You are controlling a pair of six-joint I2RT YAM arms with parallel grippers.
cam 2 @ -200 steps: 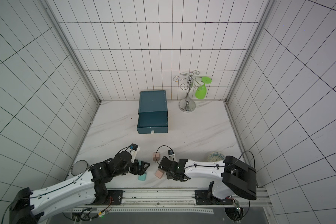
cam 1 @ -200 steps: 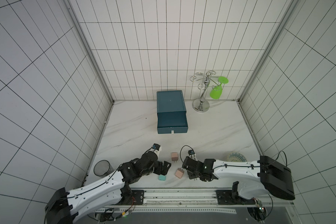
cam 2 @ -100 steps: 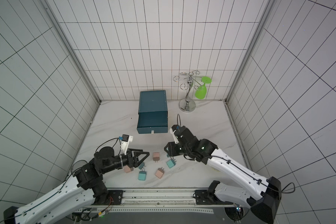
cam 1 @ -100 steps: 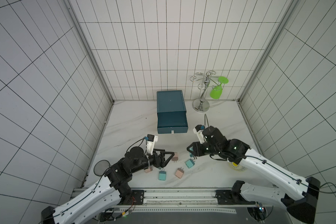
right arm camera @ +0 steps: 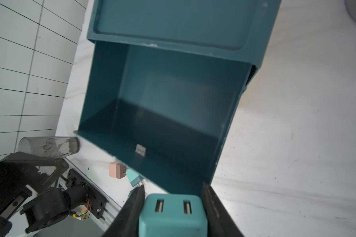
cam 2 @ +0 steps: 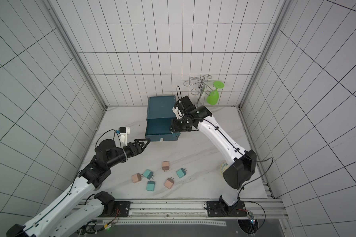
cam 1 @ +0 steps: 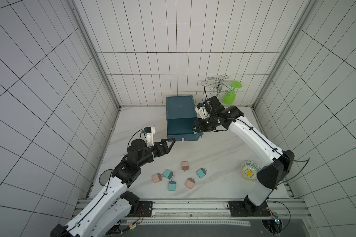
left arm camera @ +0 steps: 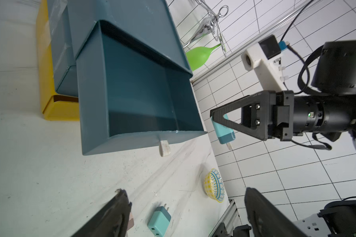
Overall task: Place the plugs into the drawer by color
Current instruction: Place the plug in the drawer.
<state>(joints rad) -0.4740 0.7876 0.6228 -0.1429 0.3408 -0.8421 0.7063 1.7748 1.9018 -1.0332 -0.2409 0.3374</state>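
By drawer (cam 1: 180, 127) front corner, R gripper (right arm camera: 173, 197) pinches teal plug (right arm camera: 172, 217); L gripper (left arm camera: 184, 190) spread wide, holding nothing, nr drawer front.

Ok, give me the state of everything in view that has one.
drawer: pulled open, nothing visible inside.
right gripper: shut on the held teal plug.
held teal plug: gripped off the table, just outside the drawer's front corner.
left gripper: open, empty.
loose teal plugs: three, lying on the table.
pinkish-tan plugs: three, lying on the table.
green wine glass: hanging upside down from the rack.
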